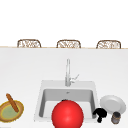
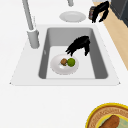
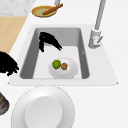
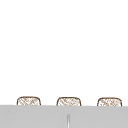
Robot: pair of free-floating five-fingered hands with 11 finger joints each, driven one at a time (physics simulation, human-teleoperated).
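Note:
A white plate lies on the sink floor, carrying a green lime and a small brown fruit; the right side view shows the plate, lime and brown fruit too. My left hand hovers over the basin just in front of that plate, fingers relaxed and pointing down, holding nothing; from the right it is the hand in the basin. My right hand hangs open over the counter right of the sink, close to a small dark jar without touching it.
A big red ball covers the sink's front in the front view. An empty grey plate sits on the right counter. A yellow-green bowl with a brown stick-like loaf stands on the left. The faucet rises behind the basin.

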